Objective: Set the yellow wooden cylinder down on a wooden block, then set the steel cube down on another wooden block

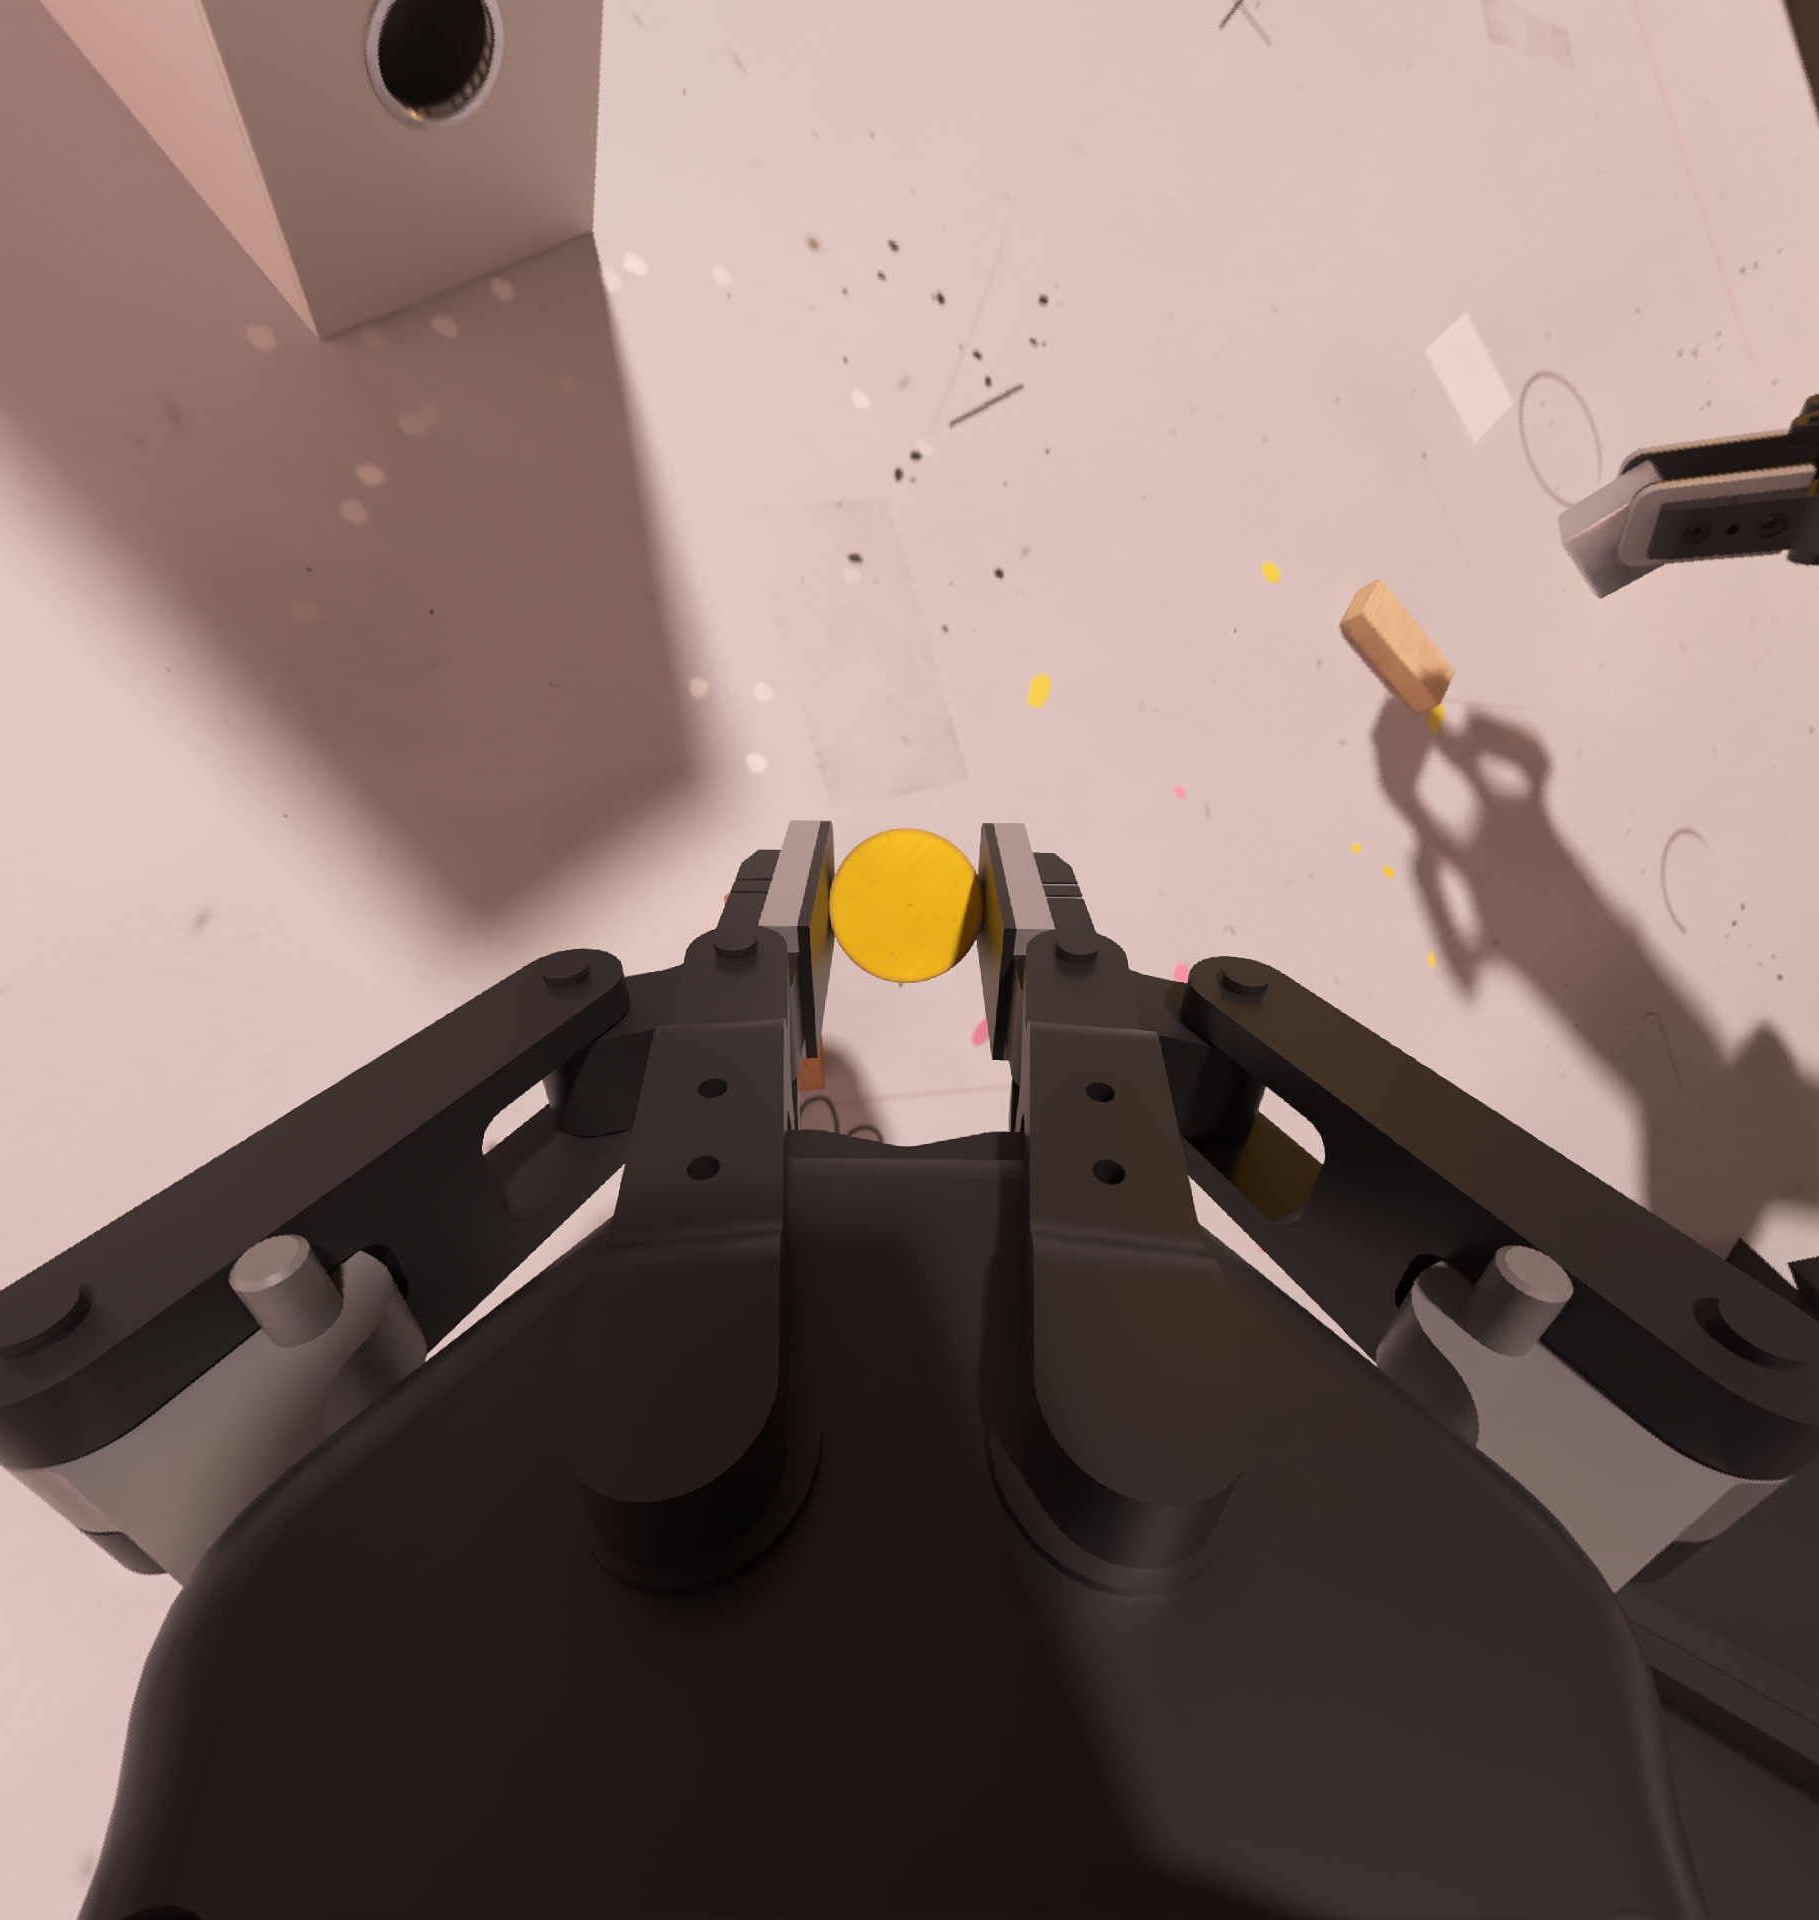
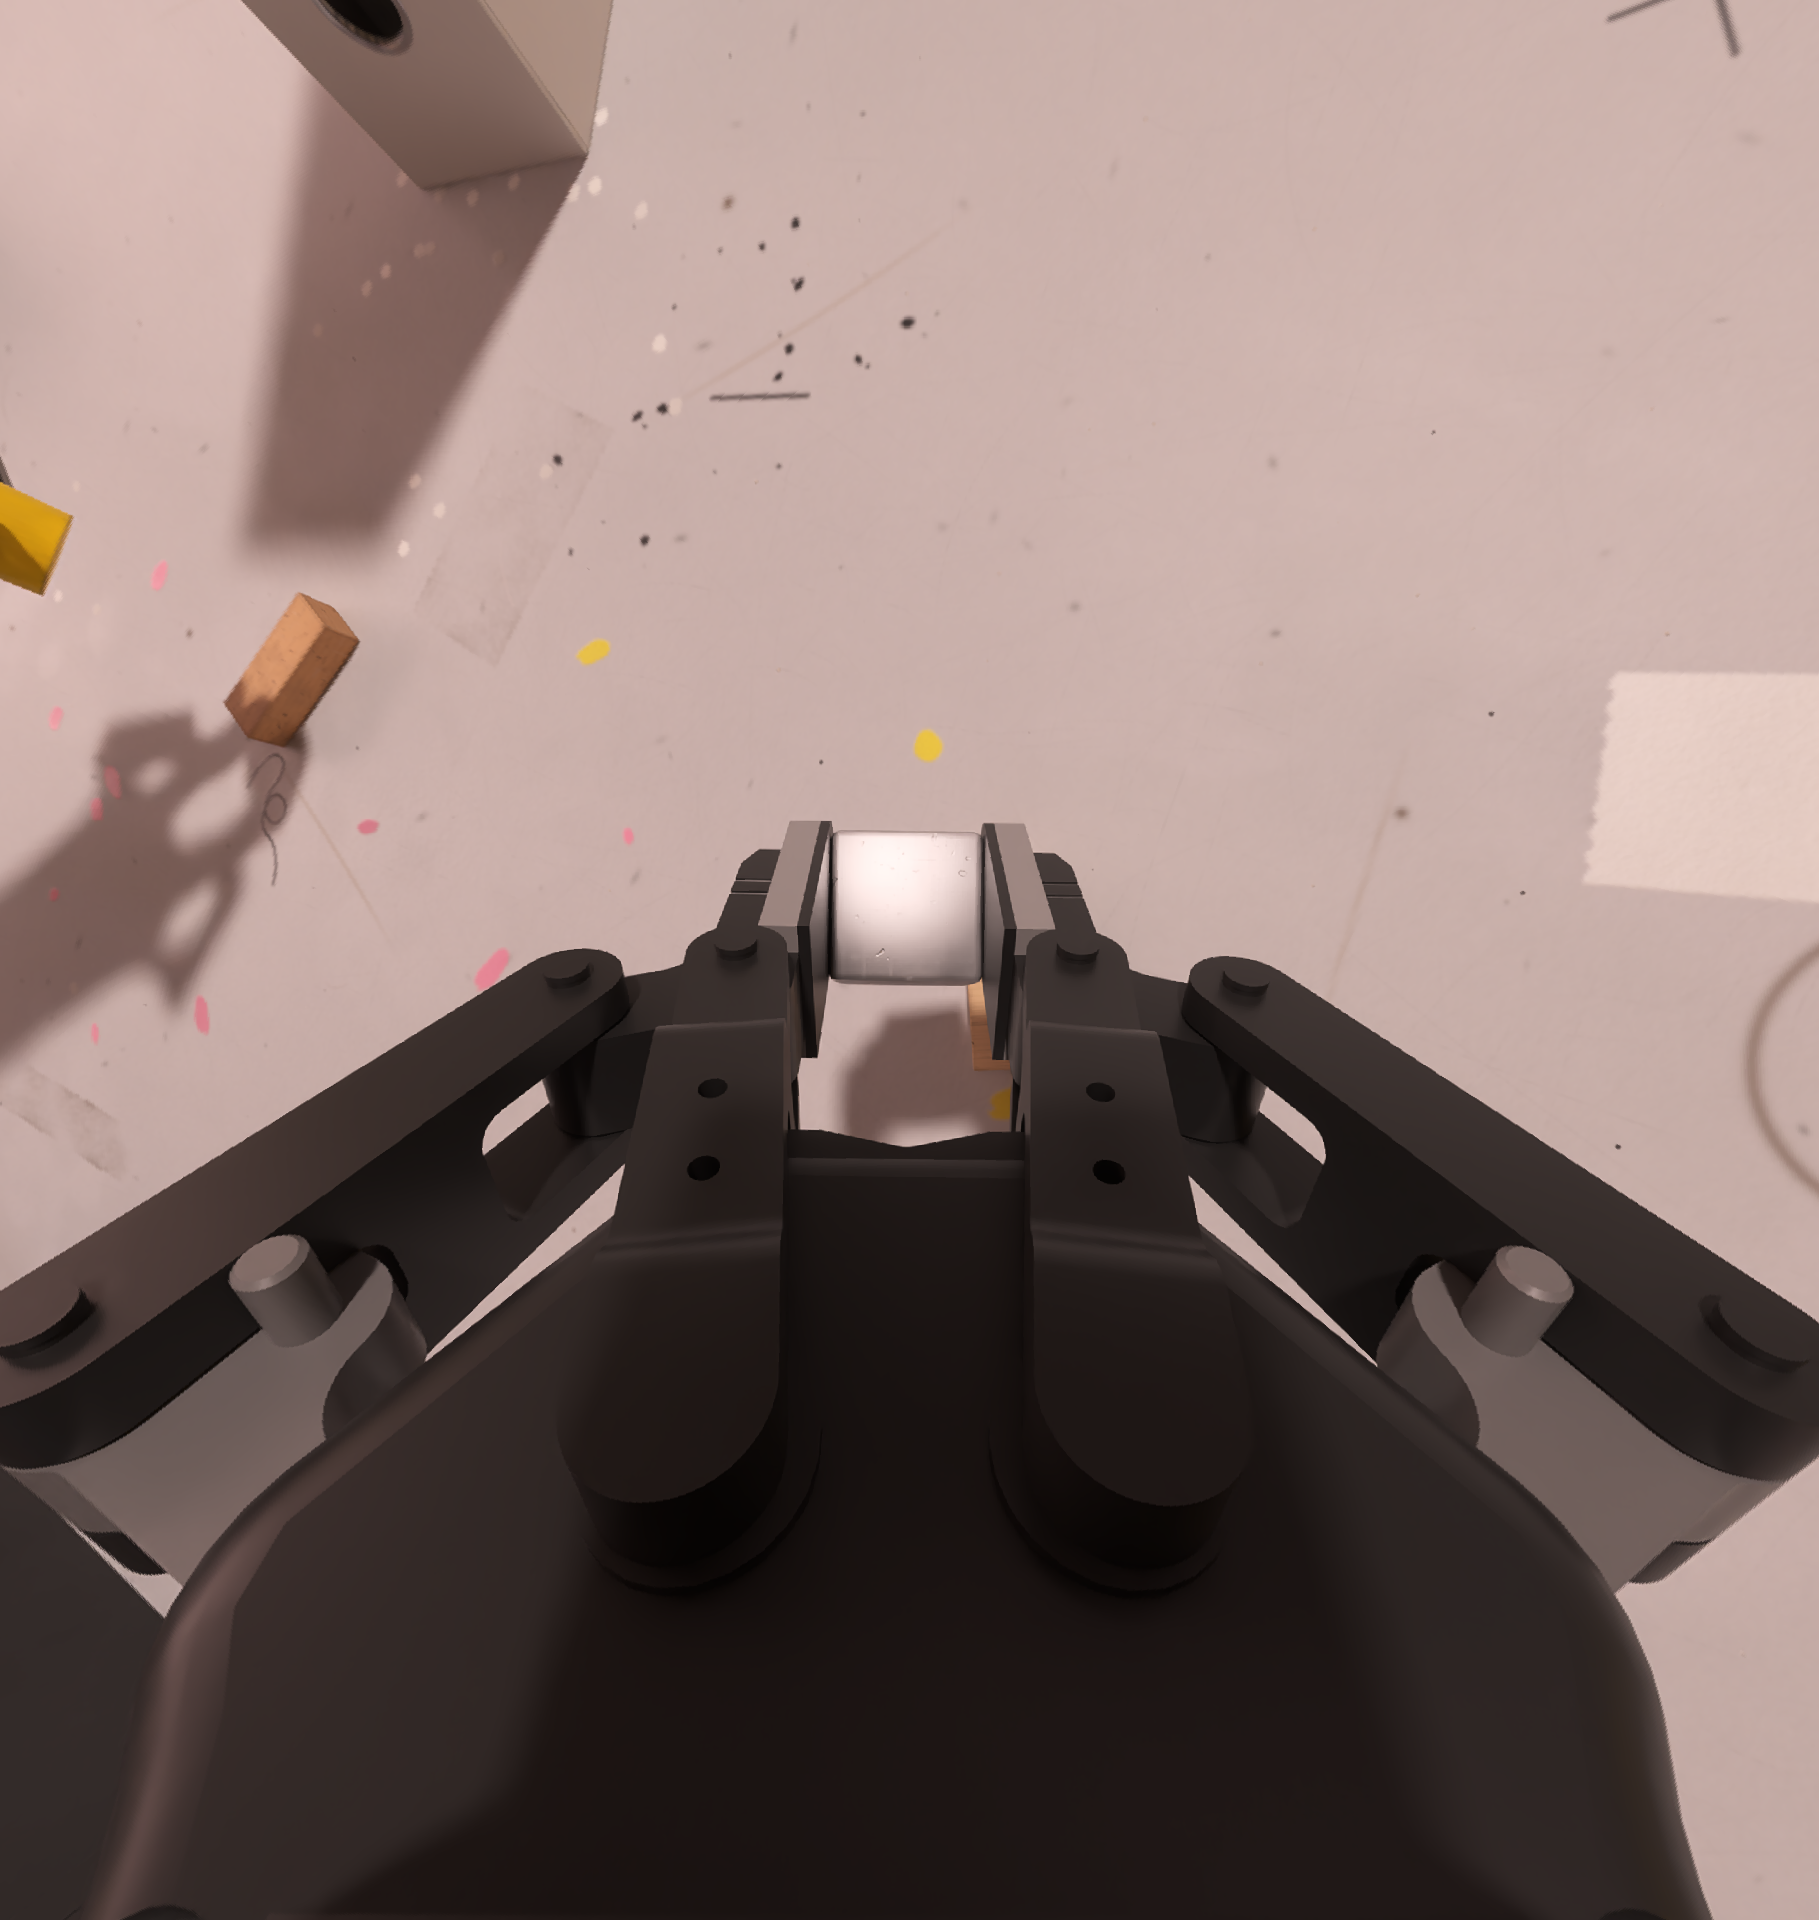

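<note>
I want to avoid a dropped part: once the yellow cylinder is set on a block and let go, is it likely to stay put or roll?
The yellow wooden cylinder is gripped on its curved side by the left gripper, flat end facing the camera. Set down on a flat end, it should probably stand. Laid on its side, it would likely roll. The wooden block looks narrow, so a poorly centred placement may tip off.

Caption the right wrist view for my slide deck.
Right gripper clamps the steel cube above the table, wooden block lying off to the left.

Both wrist cameras look down, sharing the tabletop (image 1: 1144, 208).
</note>
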Controlling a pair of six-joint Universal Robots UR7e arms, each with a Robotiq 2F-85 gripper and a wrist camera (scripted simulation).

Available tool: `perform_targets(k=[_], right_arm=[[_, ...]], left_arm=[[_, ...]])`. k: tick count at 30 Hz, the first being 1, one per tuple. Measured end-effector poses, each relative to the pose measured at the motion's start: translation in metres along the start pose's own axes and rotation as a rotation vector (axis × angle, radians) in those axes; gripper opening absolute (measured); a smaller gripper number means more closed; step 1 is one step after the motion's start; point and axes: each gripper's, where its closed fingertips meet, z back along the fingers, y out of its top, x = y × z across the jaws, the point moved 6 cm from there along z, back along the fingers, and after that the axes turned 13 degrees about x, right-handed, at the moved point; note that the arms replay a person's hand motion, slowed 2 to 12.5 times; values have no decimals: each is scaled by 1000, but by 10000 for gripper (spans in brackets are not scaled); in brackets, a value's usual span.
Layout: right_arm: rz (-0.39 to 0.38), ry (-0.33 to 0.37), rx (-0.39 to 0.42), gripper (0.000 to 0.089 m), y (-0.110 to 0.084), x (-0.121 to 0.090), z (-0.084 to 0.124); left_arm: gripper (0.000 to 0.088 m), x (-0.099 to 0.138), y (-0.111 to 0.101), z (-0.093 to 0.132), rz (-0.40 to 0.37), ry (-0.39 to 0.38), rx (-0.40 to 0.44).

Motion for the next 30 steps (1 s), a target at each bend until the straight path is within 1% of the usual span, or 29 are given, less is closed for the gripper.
perform_targets(k=[9,19,30], right_arm=[[34,-22,-28,250,-10,1,-5],[66,-41,-54,250,-19,3,-10],[92,-56,-65,250,-26,4,-15]], left_arm=[[250,-3,-14,-7,-28,31,-59],[250,-5,-22,-12,-61,55,-103],[250,-8,-28,-17,-70,67,-127]])
